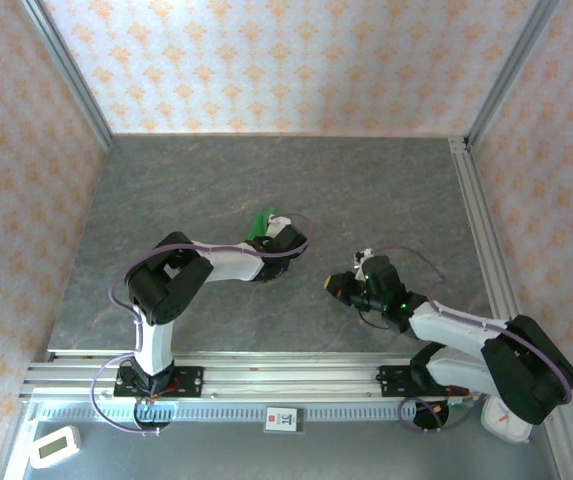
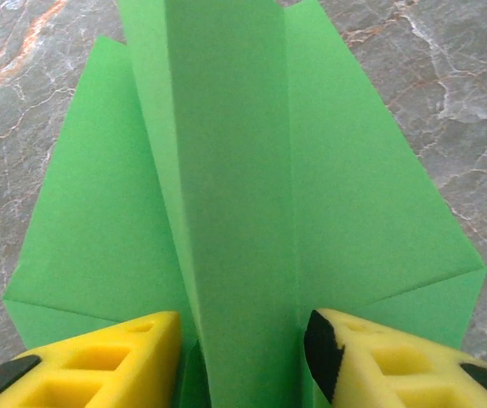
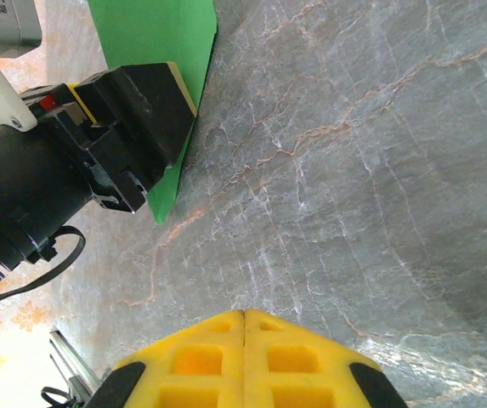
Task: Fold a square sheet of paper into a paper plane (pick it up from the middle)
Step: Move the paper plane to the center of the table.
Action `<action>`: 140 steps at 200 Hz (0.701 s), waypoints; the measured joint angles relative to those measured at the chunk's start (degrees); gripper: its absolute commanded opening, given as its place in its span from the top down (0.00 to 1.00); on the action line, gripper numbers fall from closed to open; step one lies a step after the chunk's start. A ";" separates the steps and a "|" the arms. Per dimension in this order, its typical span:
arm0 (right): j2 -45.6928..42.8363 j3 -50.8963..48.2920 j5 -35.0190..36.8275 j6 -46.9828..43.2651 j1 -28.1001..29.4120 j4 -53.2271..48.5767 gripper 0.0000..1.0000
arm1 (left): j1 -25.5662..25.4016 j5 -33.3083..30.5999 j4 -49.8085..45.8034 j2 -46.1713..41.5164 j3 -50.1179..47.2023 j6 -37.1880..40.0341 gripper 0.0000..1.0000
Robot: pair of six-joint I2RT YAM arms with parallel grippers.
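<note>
The paper plane (image 2: 235, 170) lies on the worktop (image 2: 447, 93), its raised centre fold between the fingers of the spread left pincer (image 2: 243, 353); the right pincer (image 3: 245, 323) is pressed together, empty, off to one side; unpinned, the fold may spring open, or snag a lifting finger.

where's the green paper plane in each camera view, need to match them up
top external: paper plane mid-table, at the left arm's tip.
left wrist: paper plane centre frame, its ridge between fingers of the left gripper.
right wrist: paper plane in the top left corner.
shared landmark: the grey marbled table under it.
</note>
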 measured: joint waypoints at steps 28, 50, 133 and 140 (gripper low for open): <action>0.15 0.00 0.00 0.00 0.00 0.17 1.00 | 0.15 0.04 0.04 -0.31 -0.24 -0.28 0.43; 0.15 0.00 0.00 0.00 0.00 0.17 1.00 | 0.15 0.13 0.92 -0.31 -0.72 -1.11 0.43; 0.13 0.00 0.00 0.00 0.00 0.17 1.00 | 0.15 1.18 6.84 -0.07 -2.99 -3.23 0.43; 0.13 0.02 0.00 0.00 0.00 0.15 1.00 | 0.15 1.16 6.75 -0.07 -2.84 -3.21 0.43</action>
